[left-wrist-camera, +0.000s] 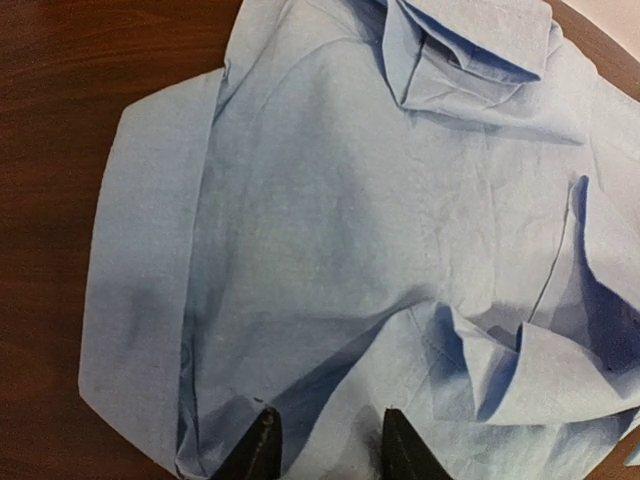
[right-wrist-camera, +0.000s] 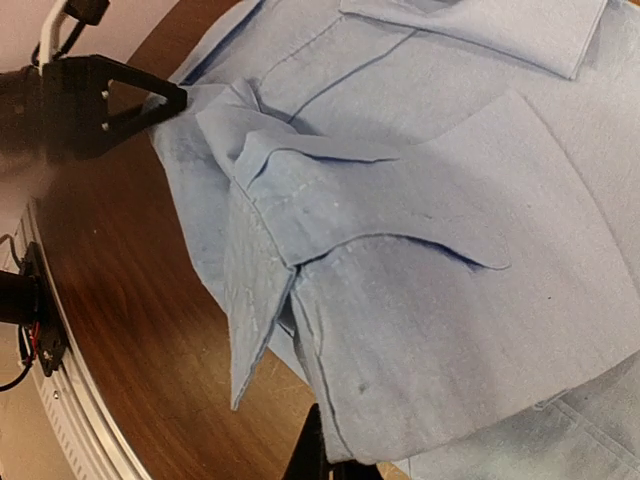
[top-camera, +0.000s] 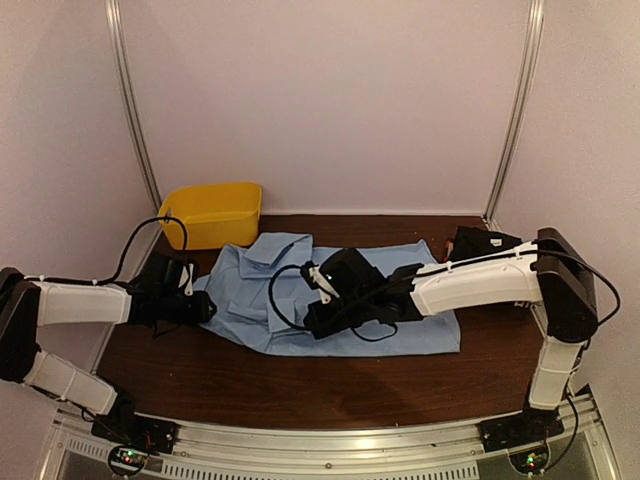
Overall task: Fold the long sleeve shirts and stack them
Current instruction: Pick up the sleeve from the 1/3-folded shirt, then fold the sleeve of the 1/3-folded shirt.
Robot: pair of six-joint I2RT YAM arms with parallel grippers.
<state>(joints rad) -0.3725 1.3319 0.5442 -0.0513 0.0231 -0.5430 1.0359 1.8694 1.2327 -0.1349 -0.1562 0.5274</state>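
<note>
A light blue shirt [top-camera: 400, 300] lies spread across the middle of the table, collar [top-camera: 278, 248] toward the back left. My left gripper [top-camera: 205, 305] is at its left edge. In the left wrist view its fingers [left-wrist-camera: 260, 448] stand a short way apart with a ridge of blue cloth [left-wrist-camera: 330, 380] between them; whether they pinch it does not show. My right gripper [top-camera: 318, 318] is over the shirt's middle, near the front edge. In the right wrist view it [right-wrist-camera: 340, 462] is shut on the edge of a folded flap [right-wrist-camera: 450, 330]. A black shirt [top-camera: 483, 243] lies at the back right.
A yellow bin [top-camera: 213, 213] stands at the back left, just behind the shirt's collar. Bare dark wood [top-camera: 300, 385] runs along the front of the table. White walls with metal rails close the back and sides. The left gripper [right-wrist-camera: 150, 100] shows at the flap's far corner.
</note>
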